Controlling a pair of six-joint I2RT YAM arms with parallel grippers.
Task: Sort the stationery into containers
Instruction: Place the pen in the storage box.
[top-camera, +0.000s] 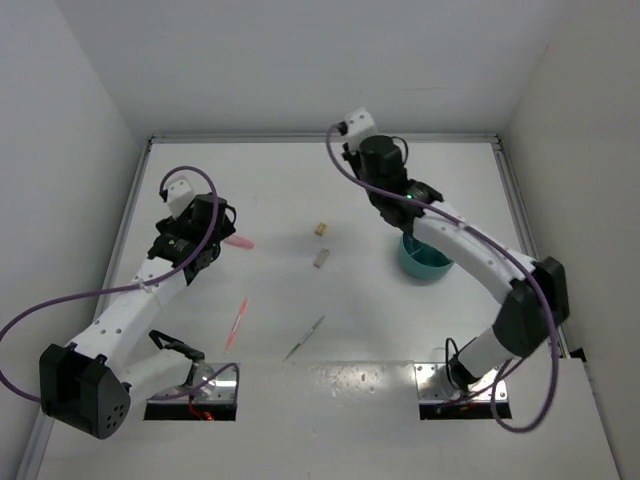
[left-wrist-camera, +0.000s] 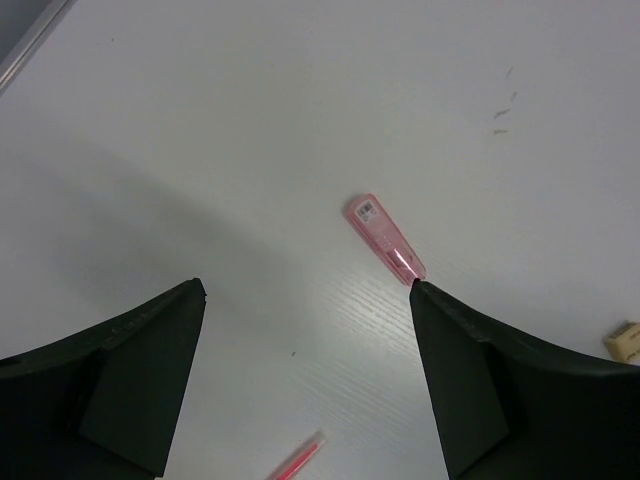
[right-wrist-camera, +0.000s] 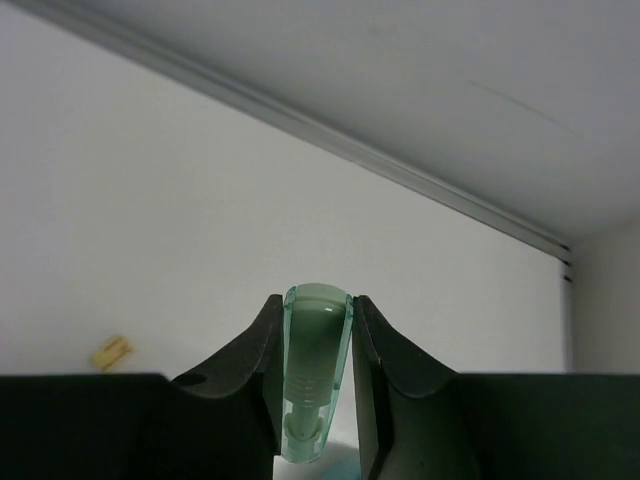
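Clenching a stubby green marker (right-wrist-camera: 318, 370) between its two fingers, the right gripper (right-wrist-camera: 318, 300) holds it upright in the right wrist view, with the rounded cap poking up just past the fingertips. In the top view this gripper is hidden beneath its own arm, whose wrist sits at about 11 o'clock from the teal cup (top-camera: 425, 264). The cup stands on the white table (top-camera: 280, 190), at roughly 3 o'clock from the table's middle, and the arm crosses over part of its rim. The marker is not over the cup. The left gripper (left-wrist-camera: 307, 292) is released, with its dark jaws spread wide and nothing between them. In the left wrist view a pink marker (left-wrist-camera: 385, 238) lies flat on the table, and its lower end is just beside the tip of the finger on the right of that view. Seen from above, this marker lies at 9 o'clock from the yellow eraser (top-camera: 321, 229), well apart from it. The grey eraser (top-camera: 321, 259) sits near the yellow one, at its 6 o'clock. A thin pink pen (top-camera: 237, 322) lies at about 8 o'clock from the table's middle. A thin green pen (top-camera: 305, 337) lies slanted at about 6 o'clock, apart from the pink pen.
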